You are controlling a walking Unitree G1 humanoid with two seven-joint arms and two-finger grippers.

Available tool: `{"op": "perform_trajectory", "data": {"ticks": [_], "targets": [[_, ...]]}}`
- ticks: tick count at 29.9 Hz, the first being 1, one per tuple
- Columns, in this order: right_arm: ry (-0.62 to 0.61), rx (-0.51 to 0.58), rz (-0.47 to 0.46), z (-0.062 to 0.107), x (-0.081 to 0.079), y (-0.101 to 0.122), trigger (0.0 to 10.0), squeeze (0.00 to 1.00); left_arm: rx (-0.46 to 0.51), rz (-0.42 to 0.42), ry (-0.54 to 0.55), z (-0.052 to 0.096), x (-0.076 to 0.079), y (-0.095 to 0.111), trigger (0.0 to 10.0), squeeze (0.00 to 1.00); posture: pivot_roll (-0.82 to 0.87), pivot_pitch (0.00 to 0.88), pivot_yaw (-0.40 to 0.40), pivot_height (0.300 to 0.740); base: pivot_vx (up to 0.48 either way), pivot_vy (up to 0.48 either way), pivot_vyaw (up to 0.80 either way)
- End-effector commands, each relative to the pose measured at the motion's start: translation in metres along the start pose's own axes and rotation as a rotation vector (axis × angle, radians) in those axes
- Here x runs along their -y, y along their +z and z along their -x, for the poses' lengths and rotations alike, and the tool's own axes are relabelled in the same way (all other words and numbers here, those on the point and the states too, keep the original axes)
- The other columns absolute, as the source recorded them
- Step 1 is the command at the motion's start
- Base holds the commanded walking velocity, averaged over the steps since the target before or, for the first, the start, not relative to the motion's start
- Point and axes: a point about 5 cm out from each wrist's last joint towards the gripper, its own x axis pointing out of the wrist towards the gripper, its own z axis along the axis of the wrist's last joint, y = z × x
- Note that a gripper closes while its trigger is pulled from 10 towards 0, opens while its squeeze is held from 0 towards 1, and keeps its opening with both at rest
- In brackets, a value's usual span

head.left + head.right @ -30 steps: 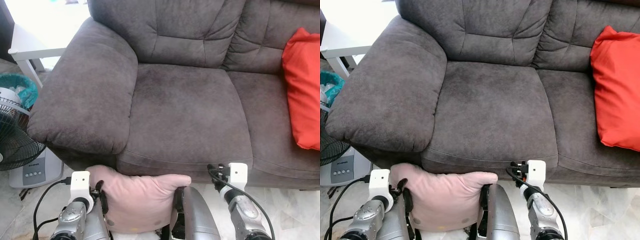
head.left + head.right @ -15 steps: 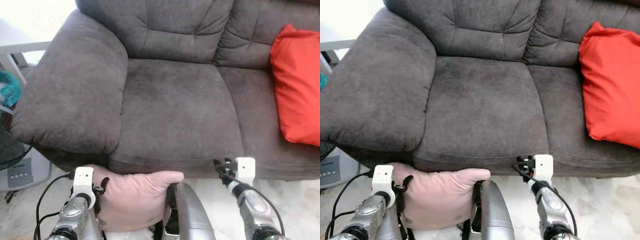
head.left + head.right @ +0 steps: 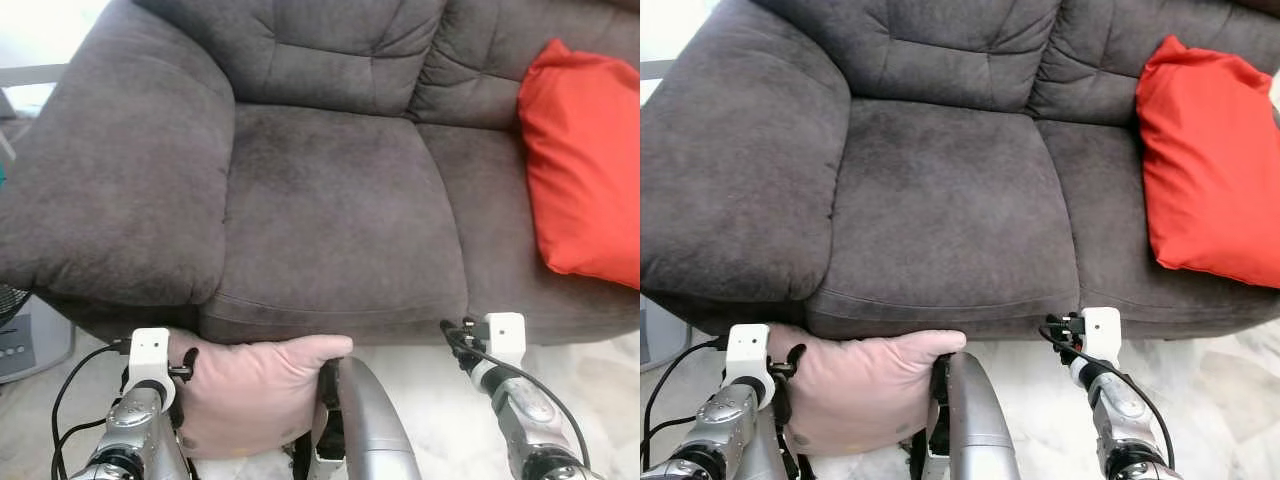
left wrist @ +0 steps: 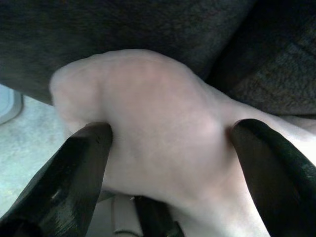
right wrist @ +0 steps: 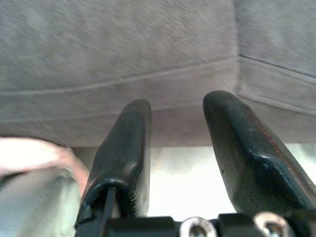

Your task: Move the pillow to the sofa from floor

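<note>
Now pink pillow [image 4: 163,133] clamped in left tool [image 4: 170,148]; right tool [image 5: 180,148] apart, empty.

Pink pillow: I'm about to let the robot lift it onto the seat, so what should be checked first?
1. Left gripper clamped on the soft pink pillow: ok.
2. Pillow off the floor: cannot tell.
3. Dark grey fabric sofa seat cushion bare ahead: ok.
4. Red square cushion away from the landing spot: ok.
5. Right gripper jaws open, holding nothing: ok.
6. Pillow below the seat's front edge, needs raising: not ok.
</note>
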Motion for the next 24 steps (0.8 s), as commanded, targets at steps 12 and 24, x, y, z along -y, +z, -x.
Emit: {"op": "perform_trajectory", "data": {"ticks": [12,24], "targets": [[-0.025,-0.064,0.006,0.0148,0.0112,-0.0176,10.0,0.0,-0.102,0.015,0.018,0.0063,0.0058,-0.0226,0.0,0.0,-0.08,0.248,-0.336,0.531,0.0,0.0,0.0],[-0.035,-0.077,0.0,0.0085,0.0132,-0.0102,10.0,0.0,-0.12,-0.001,0.029,0.0083,0.0051,-0.0272,0.0,0.0,-0.07,0.245,-0.331,0.531,0.0,0.0,0.0]]}}
